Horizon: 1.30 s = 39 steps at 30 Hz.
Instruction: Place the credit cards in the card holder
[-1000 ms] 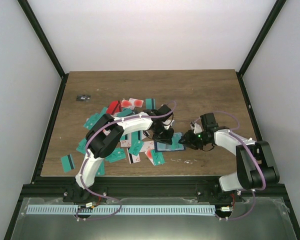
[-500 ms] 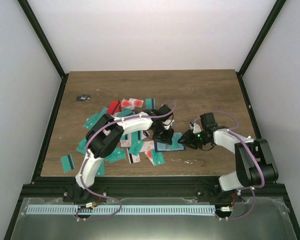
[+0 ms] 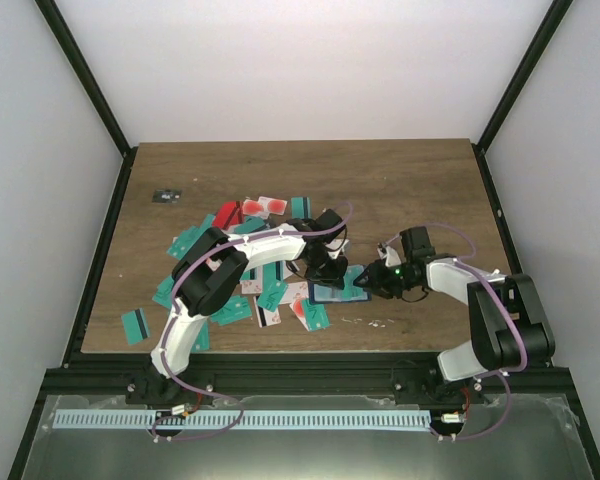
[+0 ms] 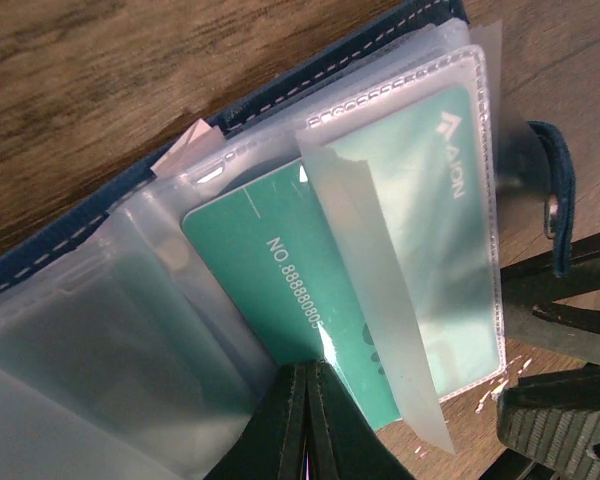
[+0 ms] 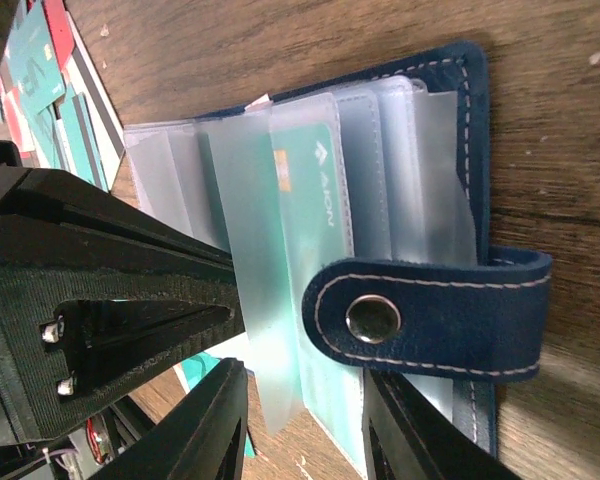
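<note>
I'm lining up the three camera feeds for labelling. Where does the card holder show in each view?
Top external: card holder, small, just below and right of centre.
Left wrist: card holder fills most of the frame, navy edge upper left.
Right wrist: card holder centre to right, clasp tab across it.
Shared landmark: teal AION card in a clear sleeve, both wrist views; unreadable from above.

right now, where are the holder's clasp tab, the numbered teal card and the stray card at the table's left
clasp tab (image 5: 450, 315), right wrist view, blue leather right of the snap
numbered teal card (image 4: 242, 262), left wrist view, face beside the number
stray card (image 3: 135, 325), top view, its middle
</note>
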Motion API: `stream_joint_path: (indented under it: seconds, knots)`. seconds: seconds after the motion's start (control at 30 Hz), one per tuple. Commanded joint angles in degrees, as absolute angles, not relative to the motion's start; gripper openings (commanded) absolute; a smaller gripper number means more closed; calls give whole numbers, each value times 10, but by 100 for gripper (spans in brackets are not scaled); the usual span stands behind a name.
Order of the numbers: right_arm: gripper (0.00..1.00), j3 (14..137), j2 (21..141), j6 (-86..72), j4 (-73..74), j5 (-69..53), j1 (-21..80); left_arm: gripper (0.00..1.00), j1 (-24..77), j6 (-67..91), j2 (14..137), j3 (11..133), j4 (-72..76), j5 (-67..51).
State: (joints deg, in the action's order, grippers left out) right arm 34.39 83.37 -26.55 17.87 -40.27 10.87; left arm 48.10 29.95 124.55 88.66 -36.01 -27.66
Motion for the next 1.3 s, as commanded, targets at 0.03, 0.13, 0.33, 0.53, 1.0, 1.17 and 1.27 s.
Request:
stream_joint_path:
  seconds: [0.03,0.13,0.33,0.53,1.0,1.17,1.27]
  knots:
    - [34,335,840,-270,143,-454,105,4,484,297,1269,891,-368,-266]
    - [34,335,840,-270,140,-457,104,4,485,299,1266,892,-367,-268]
    - [34,333,847,-270,134,-460,105,4,485,308,1256,899,-362,-276]
    - [34,342,847,-266,151,-443,105,4,485,312,1242,902,-362,-274]
    - [34,368,864,-264,185,-432,105,7,458,345,1130,843,-313,-273]
    - [34,415,864,-273,244,-416,141,8,417,356,1043,761,-287,-263]
    - [35,487,865,-296,288,-403,212,8,376,354,980,707,-286,-255]
